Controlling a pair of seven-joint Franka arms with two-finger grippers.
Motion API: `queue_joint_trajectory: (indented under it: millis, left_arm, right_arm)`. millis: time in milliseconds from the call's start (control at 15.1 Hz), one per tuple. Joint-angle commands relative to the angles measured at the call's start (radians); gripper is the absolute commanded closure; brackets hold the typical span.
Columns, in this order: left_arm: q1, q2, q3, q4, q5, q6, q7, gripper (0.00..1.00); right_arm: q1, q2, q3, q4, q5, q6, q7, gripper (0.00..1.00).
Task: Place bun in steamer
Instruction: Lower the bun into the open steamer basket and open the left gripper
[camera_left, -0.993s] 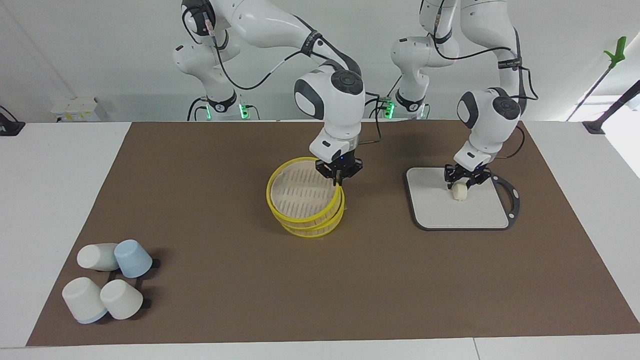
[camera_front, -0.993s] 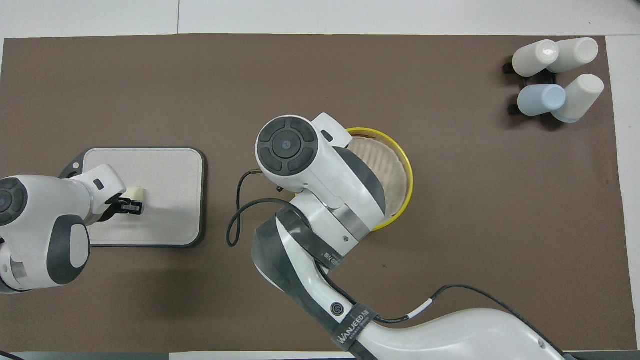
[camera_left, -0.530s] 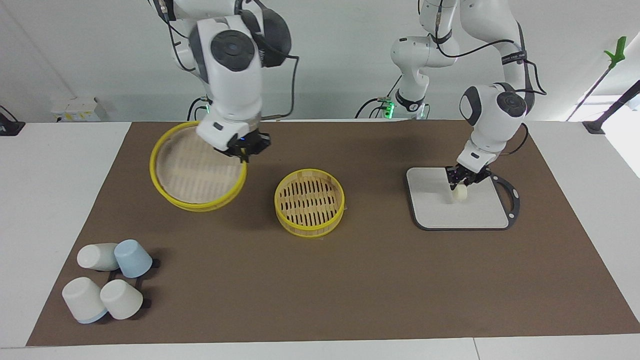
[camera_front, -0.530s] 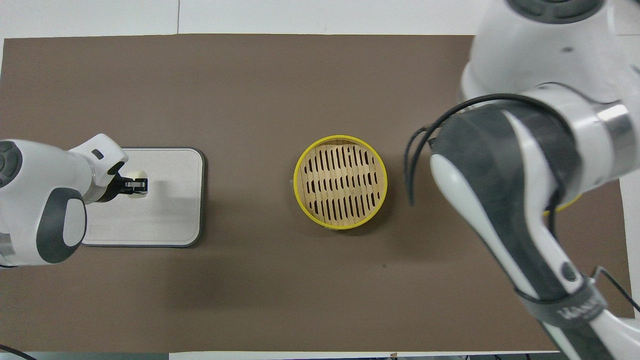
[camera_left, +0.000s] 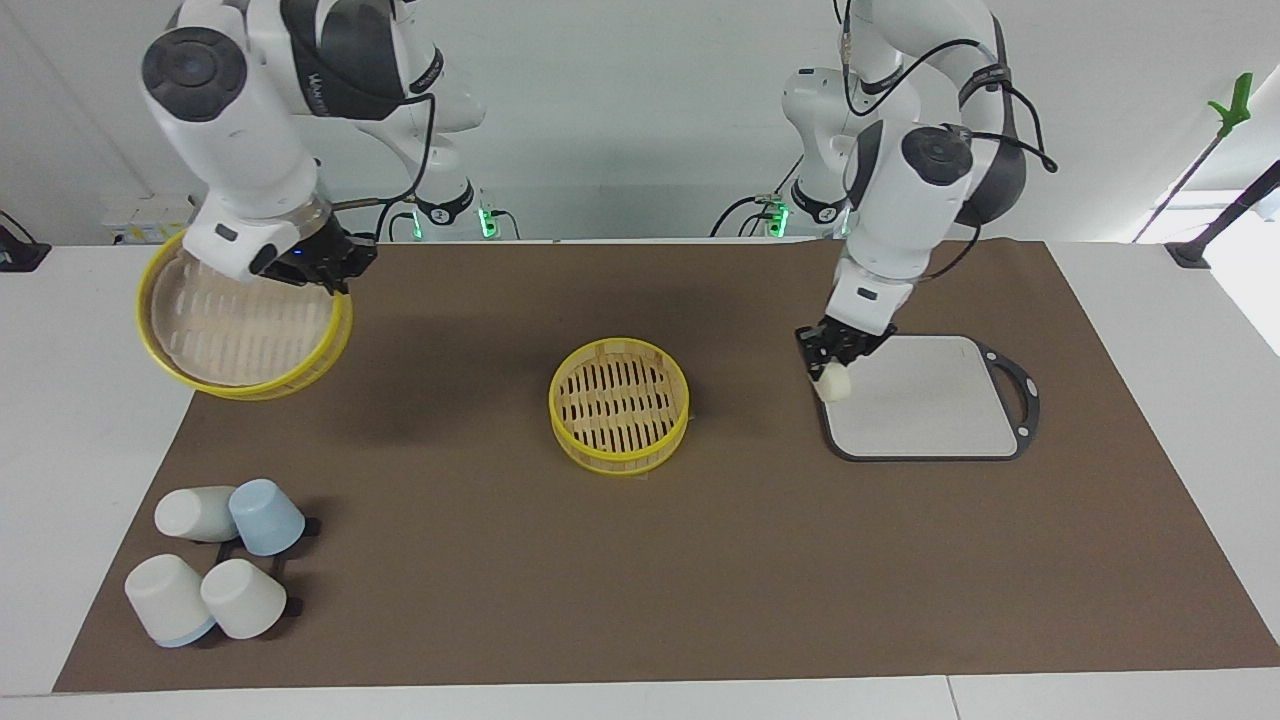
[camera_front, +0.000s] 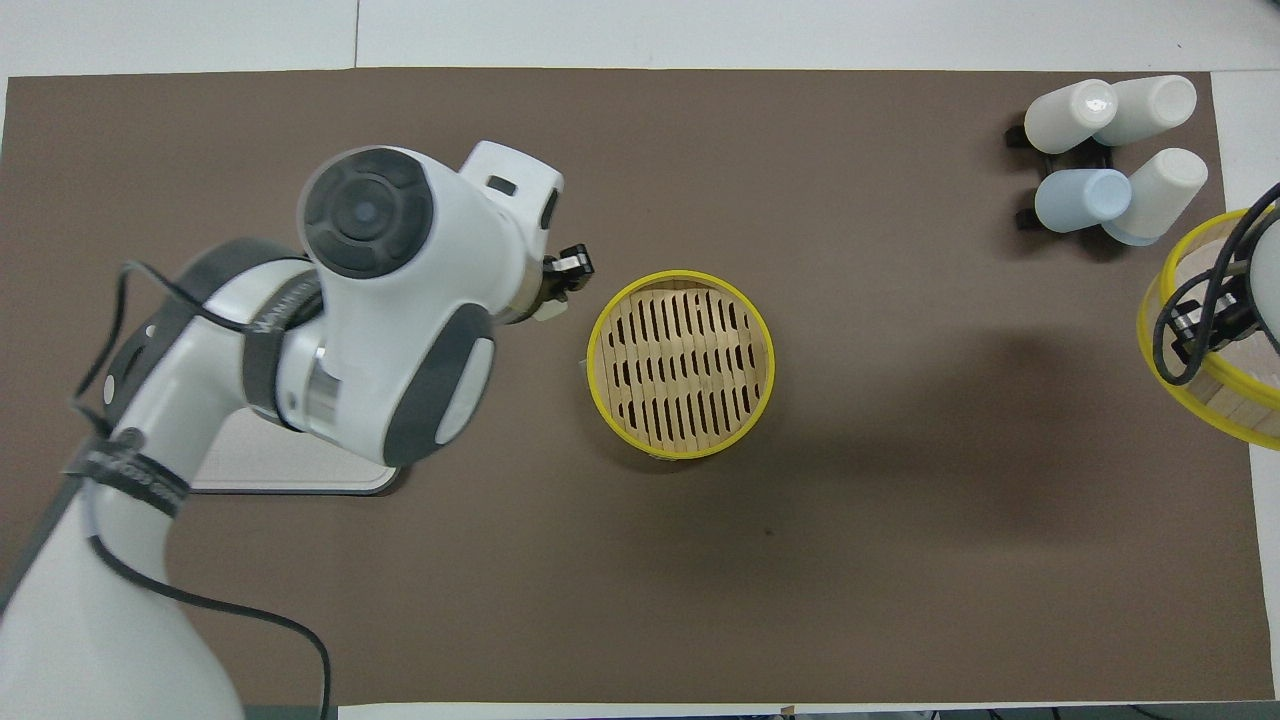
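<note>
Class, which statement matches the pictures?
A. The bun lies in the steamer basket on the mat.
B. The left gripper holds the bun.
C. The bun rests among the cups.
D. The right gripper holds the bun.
B: the left gripper grips the bun over the mat, between the grey board and the steamer; the steamer basket has nothing in it.

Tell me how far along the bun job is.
Done: the steamer is uncovered; the right gripper holds its top tier aloft at its own end of the table. In hand: the left gripper carries the bun, past the board and near the steamer. Left: move over the steamer, release.
</note>
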Motion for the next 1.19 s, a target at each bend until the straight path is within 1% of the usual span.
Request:
queue_joint_trajectory:
  millis: [0, 66, 132, 199, 331, 397, 464, 530, 596, 662, 728, 795, 861, 927, 993, 1126]
  left_arm:
    - [-0.118, 0.104, 0.024, -0.015, -0.008, 0.111, -0.079, 0.65]
    - [-0.152, 0.131, 0.025, -0.023, -0.005, 0.142, -0.096, 0.65]
    - [-0.165, 0.134, 0.025, -0.055, -0.003, 0.167, -0.096, 0.65]
    - [-0.172, 0.136, 0.025, -0.080, -0.003, 0.203, -0.096, 0.65]
    - [-0.174, 0.149, 0.024, -0.091, -0.003, 0.254, -0.101, 0.64]
    - [-0.177, 0.152, 0.025, -0.097, -0.003, 0.257, -0.108, 0.58]
    - [-0.177, 0.153, 0.025, -0.098, -0.003, 0.256, -0.121, 0.36]
    - [-0.179, 0.151, 0.025, -0.095, -0.003, 0.244, -0.128, 0.02]
    - [-0.179, 0.140, 0.024, -0.095, -0.003, 0.231, -0.127, 0.00]
    - [-0.168, 0.125, 0.024, -0.094, -0.005, 0.195, -0.124, 0.00]
    - [-0.153, 0.081, 0.024, -0.094, -0.006, 0.128, -0.112, 0.00]
    - [-0.118, 0.029, 0.025, -0.098, -0.006, 0.056, -0.104, 0.00]
    - [-0.067, -0.032, 0.022, -0.100, -0.009, -0.020, -0.089, 0.00]
    - [-0.012, -0.088, 0.022, -0.094, -0.017, -0.107, -0.035, 0.00]
    - [0.043, -0.137, 0.022, -0.088, -0.019, -0.182, 0.017, 0.00]
    - [0.164, -0.241, 0.028, -0.086, -0.017, -0.313, 0.138, 0.00]
  right_arm:
    - [0.011, -0.064, 0.018, -0.099, -0.031, 0.060, -0.009, 1.00]
    - [0.015, -0.071, 0.018, -0.108, -0.031, 0.066, -0.006, 1.00]
    - [0.017, -0.073, 0.018, -0.112, -0.031, 0.068, -0.003, 1.00]
    - [0.018, -0.074, 0.018, -0.115, -0.031, 0.069, -0.001, 1.00]
    - [0.018, -0.074, 0.019, -0.115, -0.031, 0.069, 0.000, 1.00]
    - [0.020, -0.074, 0.022, -0.115, -0.031, 0.069, 0.004, 1.00]
    - [0.022, -0.074, 0.027, -0.115, -0.029, 0.071, 0.007, 1.00]
    - [0.023, -0.073, 0.035, -0.107, -0.021, 0.072, 0.026, 1.00]
    - [0.056, -0.068, 0.064, -0.102, -0.011, 0.109, 0.072, 1.00]
    - [0.105, -0.070, 0.071, -0.105, -0.009, 0.138, 0.150, 1.00]
    - [0.165, -0.065, 0.073, -0.102, 0.015, 0.161, 0.251, 1.00]
    - [0.239, -0.058, 0.073, -0.095, 0.069, 0.195, 0.349, 1.00]
    - [0.306, -0.035, 0.073, -0.093, 0.106, 0.227, 0.457, 1.00]
    - [0.372, 0.008, 0.073, -0.074, 0.132, 0.279, 0.597, 1.00]
    - [0.400, 0.031, 0.073, -0.064, 0.158, 0.331, 0.675, 1.00]
    - [0.402, 0.045, 0.073, -0.069, 0.175, 0.368, 0.686, 1.00]
